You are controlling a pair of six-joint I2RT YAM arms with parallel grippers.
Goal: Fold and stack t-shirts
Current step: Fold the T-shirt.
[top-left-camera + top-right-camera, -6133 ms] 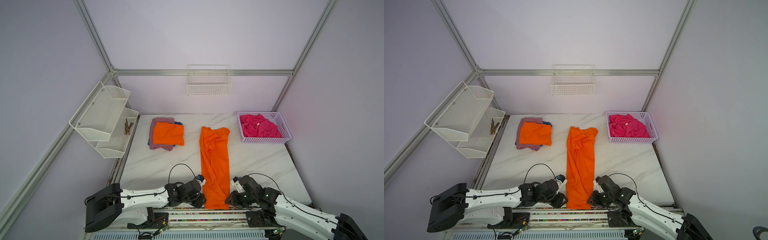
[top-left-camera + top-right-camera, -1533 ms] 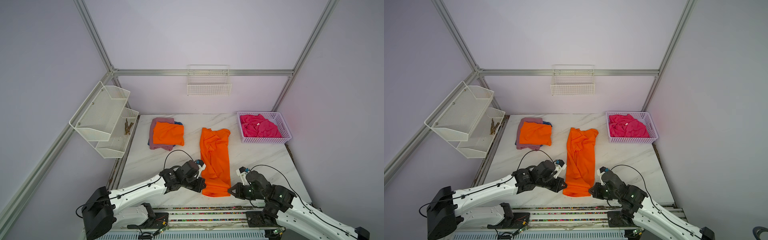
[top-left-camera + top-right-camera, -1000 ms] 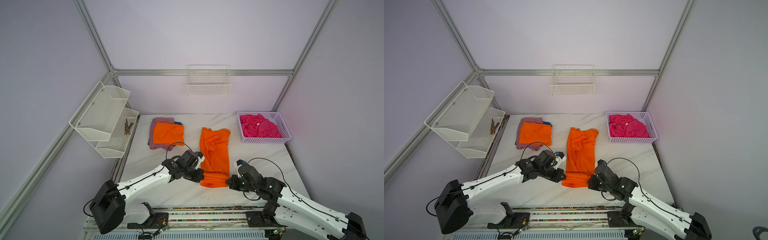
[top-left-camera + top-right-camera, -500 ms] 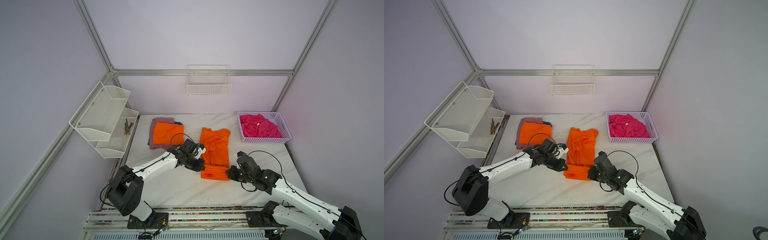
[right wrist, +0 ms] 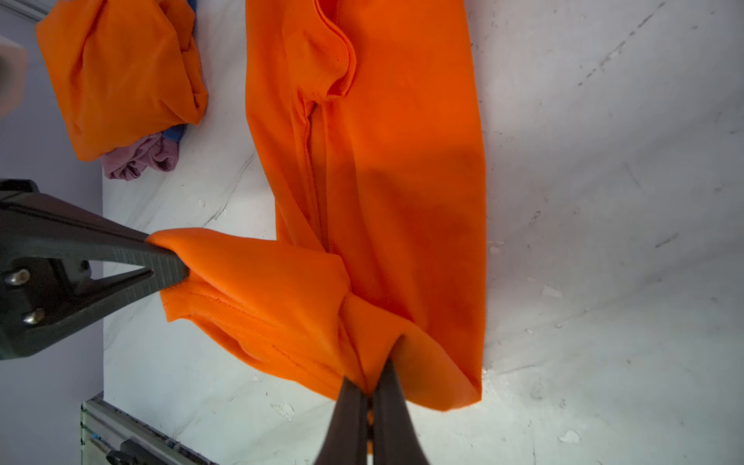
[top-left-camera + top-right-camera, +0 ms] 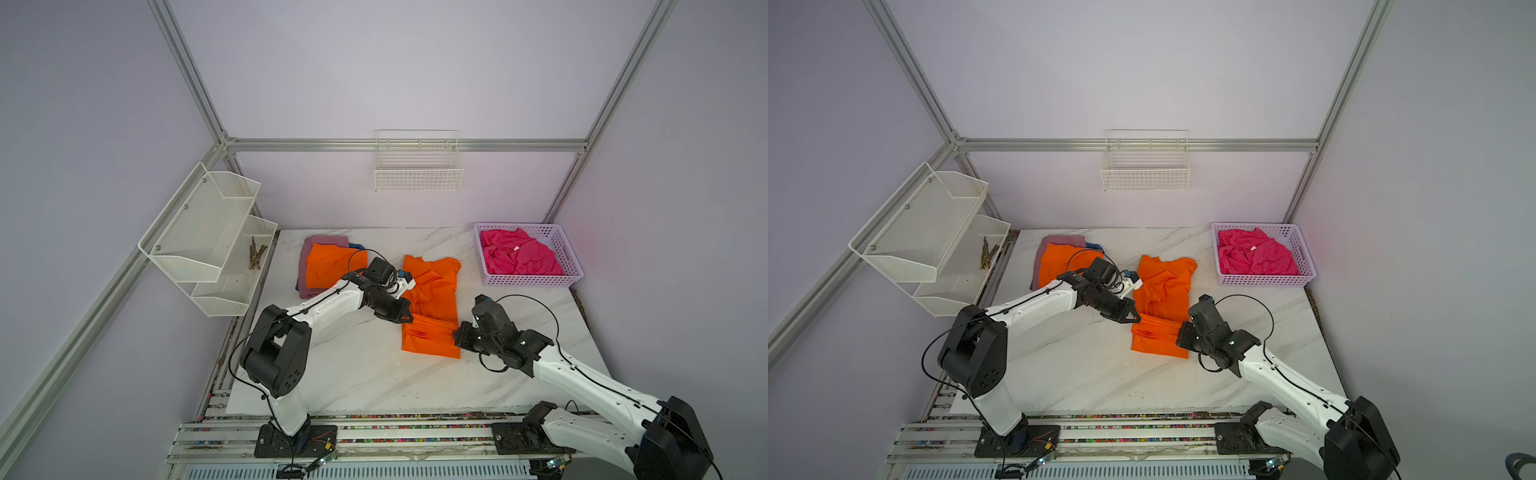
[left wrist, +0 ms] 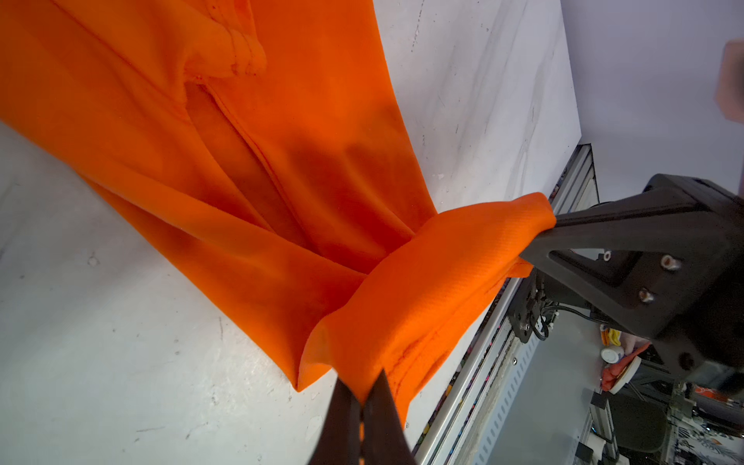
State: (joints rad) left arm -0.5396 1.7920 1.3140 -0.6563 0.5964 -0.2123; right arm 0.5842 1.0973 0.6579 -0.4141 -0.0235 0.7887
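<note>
T-shirt (image 6: pixel 439 297) in left gripper (image 6: pixel 407 319), right gripper (image 6: pixel 456 335).

Shirt (image 6: pixel 440 291) between stack (image 6: pixel 328 270) and basket (image 6: pixel 528 281)

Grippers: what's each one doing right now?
Left gripper: shut on the middle orange shirt.
Right gripper: shut on the same shirt.

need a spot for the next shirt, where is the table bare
Bare: the wide front strip of the table between the orange shirt and the rail, and the gap between shirt and basket. Crowded: folded stack to shirt, under the left arm.
</note>
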